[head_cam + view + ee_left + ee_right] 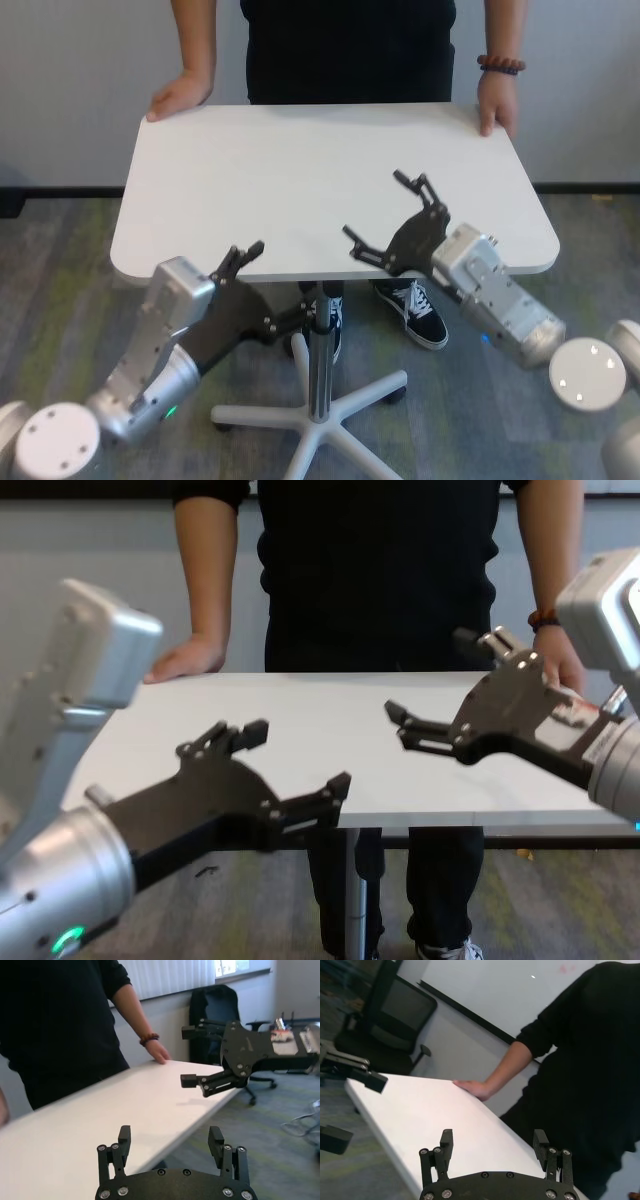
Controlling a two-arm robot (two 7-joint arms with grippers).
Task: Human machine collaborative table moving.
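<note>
The white table (300, 170) stands before me on a metal pole leg (320, 360). The human (345, 50) in black stands at its far edge with one hand (180, 95) on each far corner and a beaded bracelet (500, 65) on one wrist. My left gripper (280, 282) is open at the near edge, touching nothing; the table's edge runs ahead between its fingers in the left wrist view (170, 1137). My right gripper (375, 207) is open and empty, hovering above the near right part of the tabletop (330, 700).
The table's star-shaped wheeled base (310, 410) and the human's black sneakers (415, 310) are on the carpet under the top. A black office chair (215, 1005) stands off to my right, beyond the table.
</note>
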